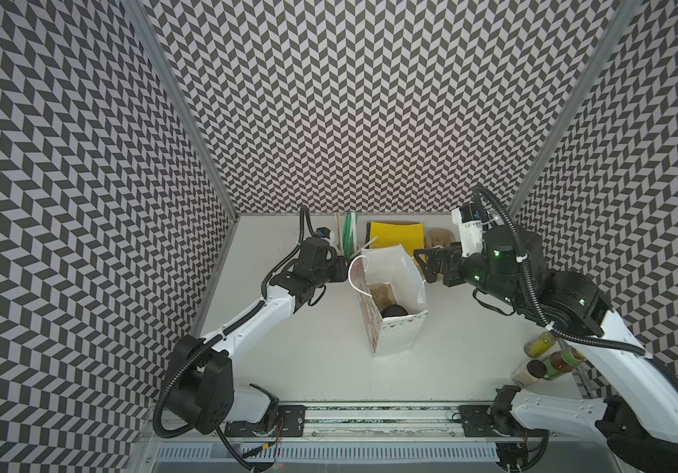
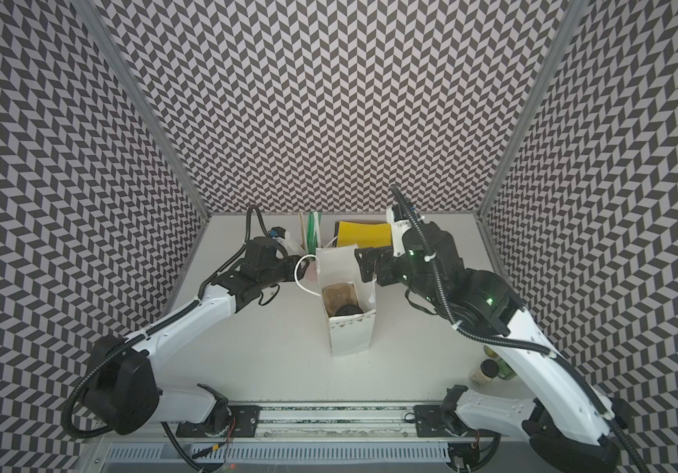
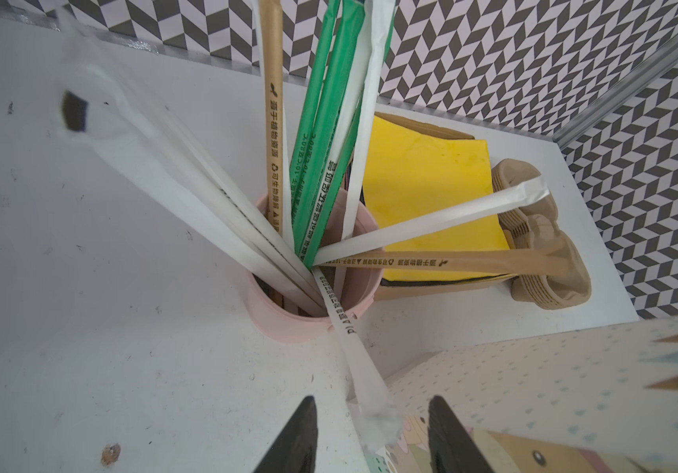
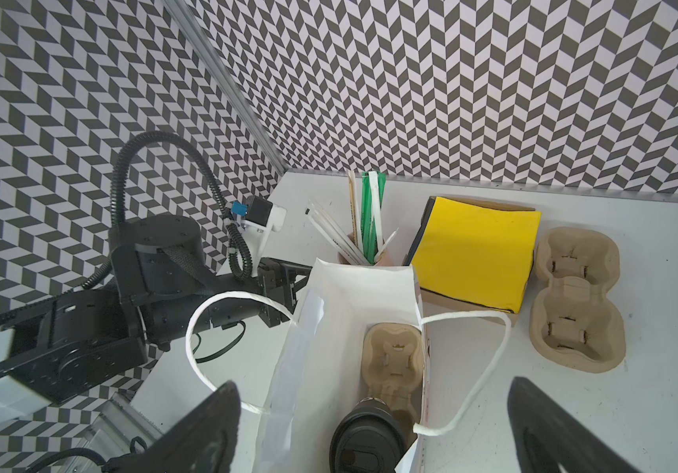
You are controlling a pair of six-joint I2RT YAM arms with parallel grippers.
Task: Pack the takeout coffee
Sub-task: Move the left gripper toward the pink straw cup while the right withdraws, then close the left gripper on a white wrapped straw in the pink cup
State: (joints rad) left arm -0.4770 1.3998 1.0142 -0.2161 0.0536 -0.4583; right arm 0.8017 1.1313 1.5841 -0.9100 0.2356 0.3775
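Note:
The takeout coffee (image 4: 366,438), a black cup with a round black lid, stands inside the white paper bag (image 4: 353,295) in a brown pulp carrier (image 4: 394,360). Both top views show its lid (image 1: 394,310) (image 2: 347,310) deep in the bag (image 1: 401,336) (image 2: 349,336). My right gripper (image 4: 370,381) hovers open over the bag's mouth (image 1: 421,266) (image 2: 361,265), holding nothing. My left gripper (image 3: 372,399) is left of the bag (image 1: 342,268) (image 2: 300,268), beside the pink cup (image 3: 288,315) of straws. Its jaws stand apart, with the tip of a white wrapped straw (image 3: 353,356) in the gap, not pinched.
A box of yellow napkins (image 1: 396,235) and a stack of spare pulp carriers (image 4: 575,299) sit at the back behind the bag. Several small bottles (image 1: 542,360) stand at the front right under my right arm. The bag's white cord handles (image 4: 206,327) hang out on both sides.

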